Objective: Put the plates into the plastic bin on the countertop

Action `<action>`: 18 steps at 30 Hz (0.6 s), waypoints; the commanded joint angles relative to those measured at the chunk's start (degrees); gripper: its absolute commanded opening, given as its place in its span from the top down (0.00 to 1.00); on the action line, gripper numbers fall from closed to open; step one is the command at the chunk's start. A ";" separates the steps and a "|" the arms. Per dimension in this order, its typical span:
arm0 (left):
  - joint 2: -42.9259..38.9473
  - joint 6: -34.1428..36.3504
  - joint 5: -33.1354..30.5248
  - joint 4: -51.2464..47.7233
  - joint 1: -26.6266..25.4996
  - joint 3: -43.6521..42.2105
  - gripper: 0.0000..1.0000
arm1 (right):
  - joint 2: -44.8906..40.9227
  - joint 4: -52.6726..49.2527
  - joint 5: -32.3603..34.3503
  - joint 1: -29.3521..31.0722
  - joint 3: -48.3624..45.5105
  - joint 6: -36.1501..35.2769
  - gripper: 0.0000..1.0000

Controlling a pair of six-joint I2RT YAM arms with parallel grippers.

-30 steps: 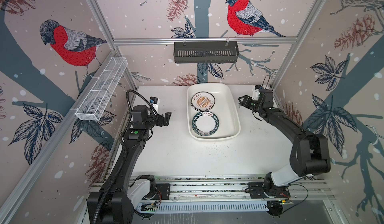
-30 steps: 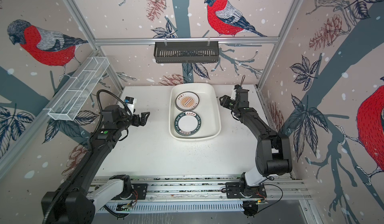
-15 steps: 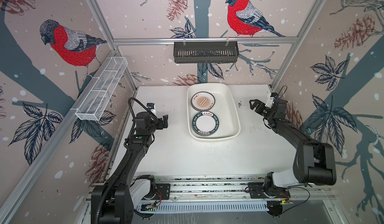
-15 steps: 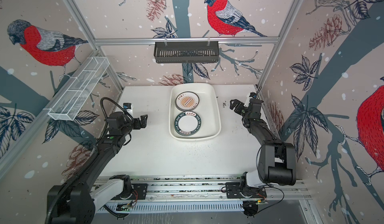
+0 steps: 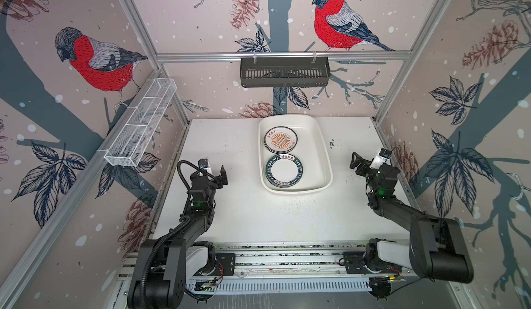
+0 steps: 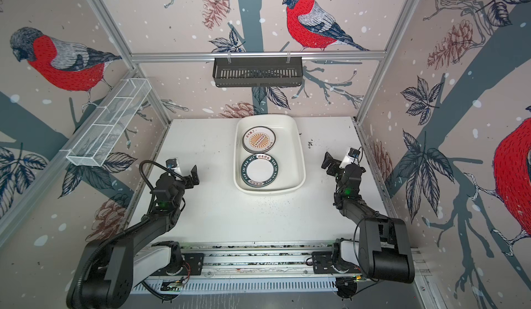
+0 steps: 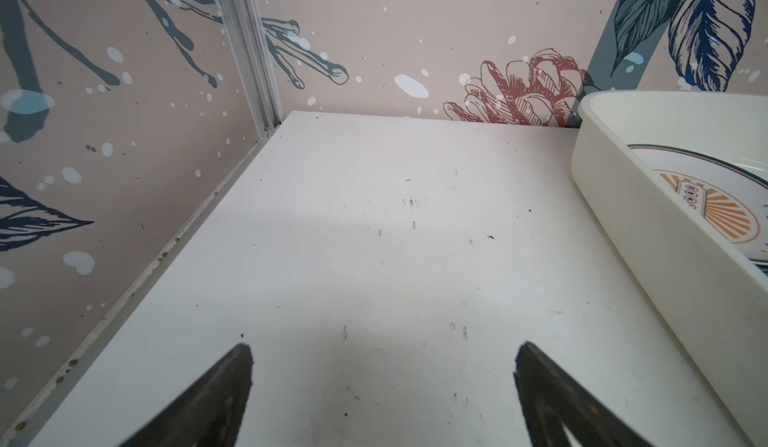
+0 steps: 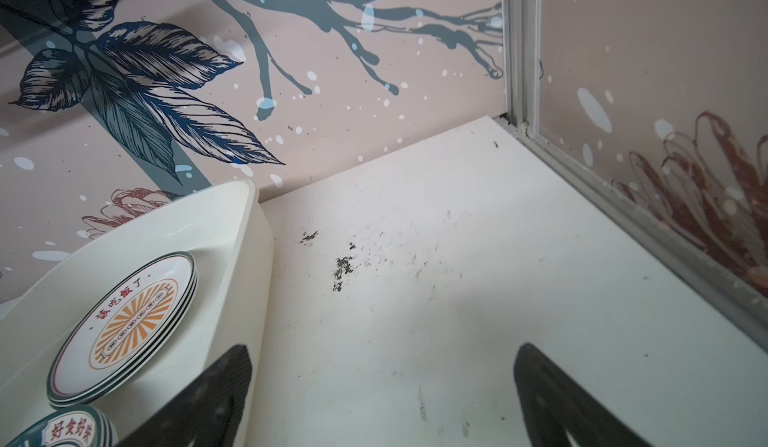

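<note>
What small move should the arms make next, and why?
Probably just park both arms: the plates sit in two stacks inside the plastic bin, no plate shows on the countertop, and left gripper and right gripper stand open, empty.

A bin [image 5: 313,155] at the back middle of the countertop [image 5: 258,215].
Inside, by its left wall, the far plate stack [image 5: 280,140] lies just behind the near plate stack [image 5: 284,171].
</note>
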 commanded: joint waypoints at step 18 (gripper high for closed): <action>26.18 1.32 4.59 52.70 0.27 -9.26 0.01 | -7.85 18.72 11.04 -0.41 -16.98 -6.98 0.01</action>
